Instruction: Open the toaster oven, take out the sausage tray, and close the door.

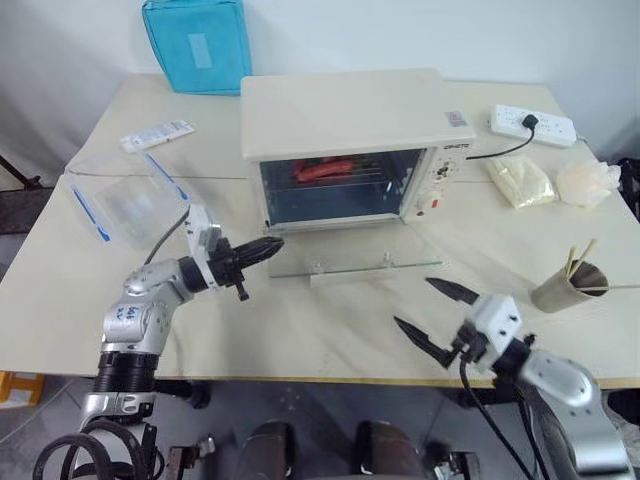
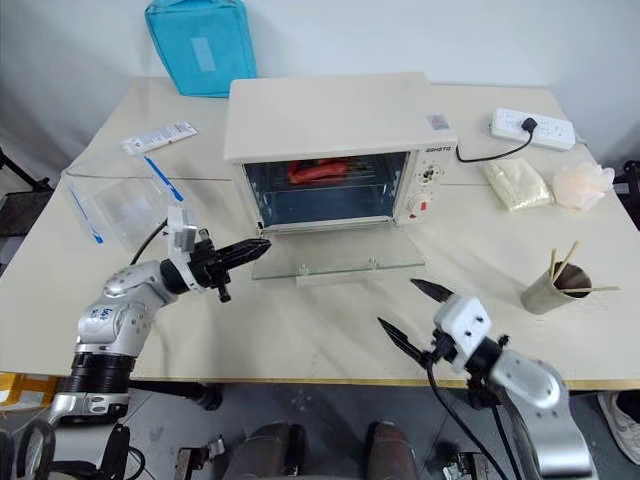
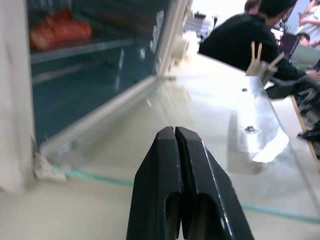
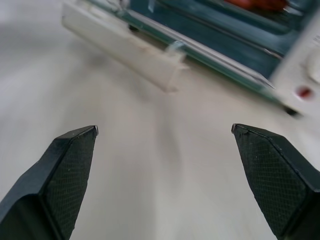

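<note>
The cream-white toaster oven (image 1: 345, 115) stands mid-table. Its glass door (image 1: 345, 253) is open and lies flat on the table, with the bar handle (image 1: 372, 271) at its front edge. Inside on the upper level sits the sausage tray (image 1: 322, 171); mostly its red sausages (image 3: 59, 31) show. My left gripper (image 1: 275, 243) is shut and empty, and its tips are at the door's left front corner. My right gripper (image 1: 413, 302) is open and empty. It hovers over the table in front of the door's right end, apart from it.
A blue fabric bag (image 1: 197, 42) stands behind the oven. A clear plastic box (image 1: 125, 200) and a white packet (image 1: 157, 135) lie to the left. On the right are a power strip (image 1: 533, 124), plastic bags (image 1: 520, 182) and a metal cup with sticks (image 1: 566, 287). A person (image 3: 240, 37) sits beyond the table.
</note>
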{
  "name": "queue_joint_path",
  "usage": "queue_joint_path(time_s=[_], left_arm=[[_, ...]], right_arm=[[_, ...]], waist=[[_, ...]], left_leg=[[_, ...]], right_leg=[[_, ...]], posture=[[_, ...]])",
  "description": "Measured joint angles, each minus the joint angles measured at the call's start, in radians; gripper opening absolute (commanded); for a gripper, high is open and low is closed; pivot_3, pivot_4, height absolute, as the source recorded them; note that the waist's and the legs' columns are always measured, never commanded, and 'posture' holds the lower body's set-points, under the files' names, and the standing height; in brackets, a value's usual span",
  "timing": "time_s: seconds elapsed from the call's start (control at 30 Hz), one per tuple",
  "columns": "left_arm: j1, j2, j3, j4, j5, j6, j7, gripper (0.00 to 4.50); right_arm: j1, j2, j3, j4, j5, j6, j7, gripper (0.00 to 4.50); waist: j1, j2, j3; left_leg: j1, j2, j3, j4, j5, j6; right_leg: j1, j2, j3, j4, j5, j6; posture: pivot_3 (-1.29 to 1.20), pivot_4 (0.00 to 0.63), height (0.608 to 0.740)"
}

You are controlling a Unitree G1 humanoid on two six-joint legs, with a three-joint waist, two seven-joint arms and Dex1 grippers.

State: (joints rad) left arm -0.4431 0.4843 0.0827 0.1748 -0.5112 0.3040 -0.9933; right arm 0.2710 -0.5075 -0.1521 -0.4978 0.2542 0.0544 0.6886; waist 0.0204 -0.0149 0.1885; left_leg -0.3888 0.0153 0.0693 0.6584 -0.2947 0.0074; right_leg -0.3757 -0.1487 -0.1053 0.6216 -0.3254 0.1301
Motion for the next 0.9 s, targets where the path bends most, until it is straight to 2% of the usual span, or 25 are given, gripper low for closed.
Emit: queue_joint_path(time_s=[0.13, 0.27, 0.4, 0.57, 0.6, 0.67, 0.9], left_arm=[[0.015, 0.000, -0.014, 0.000, 0.026, -0.021, -0.009, 0.04], [0.059, -0.001, -0.018, -0.001, 0.054, -0.057, -0.007, 0.04], [0.106, -0.020, -0.023, -0.004, 0.089, -0.128, 0.014, 0.04], [0.168, -0.041, 0.000, -0.031, 0.082, -0.176, 0.049, 0.04], [0.194, -0.039, 0.018, -0.052, 0.073, -0.173, 0.054, 0.43], [0.234, -0.039, 0.039, -0.084, 0.055, -0.162, 0.066, 0.95], [0.353, -0.027, 0.148, -0.233, -0.023, -0.095, 0.127, 3.04]], right_arm=[[0.041, 0.000, -0.019, -0.071, -0.003, 0.014, -0.041, 4.50], [0.017, -0.004, -0.045, -0.114, -0.016, 0.033, -0.081, 4.50], [-0.193, -0.053, -0.003, -0.100, -0.099, 0.046, -0.103, 4.50], [-0.479, -0.029, 0.187, 0.070, -0.331, 0.082, -0.193, 4.50], [-0.529, -0.015, 0.227, 0.120, -0.372, 0.078, -0.205, 4.50], [-0.632, 0.011, 0.302, 0.226, -0.457, 0.034, -0.235, 4.50], [-0.923, 0.082, 0.466, 0.601, -0.667, -0.107, -0.337, 4.50]], waist=[[0.001, 0.000, 0.000], [0.000, 0.000, 0.000], [-0.008, 0.000, 0.000], [-0.015, 0.000, 0.000], [-0.020, 0.000, 0.000], [-0.024, 0.000, 0.000], [-0.038, 0.000, 0.000]], left_leg=[[0.000, 0.001, 0.000, 0.000, 0.000, 0.000], [0.000, 0.001, 0.000, 0.000, -0.001, 0.001], [0.001, 0.002, 0.000, 0.001, -0.001, 0.001], [0.000, 0.002, 0.000, 0.002, -0.001, 0.001], [0.000, 0.002, 0.000, 0.002, -0.001, 0.001], [-0.001, 0.002, 0.000, 0.002, -0.001, 0.001], [-0.001, 0.002, -0.001, 0.002, -0.001, 0.001]], right_leg=[[0.000, 0.000, 0.000, 0.000, 0.000, 0.000], [0.000, 0.000, 0.001, 0.000, 0.000, 0.000], [0.000, -0.001, 0.001, 0.000, 0.000, 0.001], [0.000, -0.001, 0.001, 0.001, 0.000, 0.000], [0.000, -0.001, 0.001, 0.001, 0.000, 0.000], [-0.001, -0.001, 0.000, 0.001, 0.000, 0.001], [-0.001, -0.001, 0.000, 0.001, 0.000, 0.000]], posture=[[0.00, 0.150, 0.740], [0.00, 0.150, 0.740], [0.00, 0.150, 0.740], [0.00, 0.150, 0.740], [0.00, 0.150, 0.740], [0.00, 0.150, 0.740], [0.00, 0.150, 0.740]])
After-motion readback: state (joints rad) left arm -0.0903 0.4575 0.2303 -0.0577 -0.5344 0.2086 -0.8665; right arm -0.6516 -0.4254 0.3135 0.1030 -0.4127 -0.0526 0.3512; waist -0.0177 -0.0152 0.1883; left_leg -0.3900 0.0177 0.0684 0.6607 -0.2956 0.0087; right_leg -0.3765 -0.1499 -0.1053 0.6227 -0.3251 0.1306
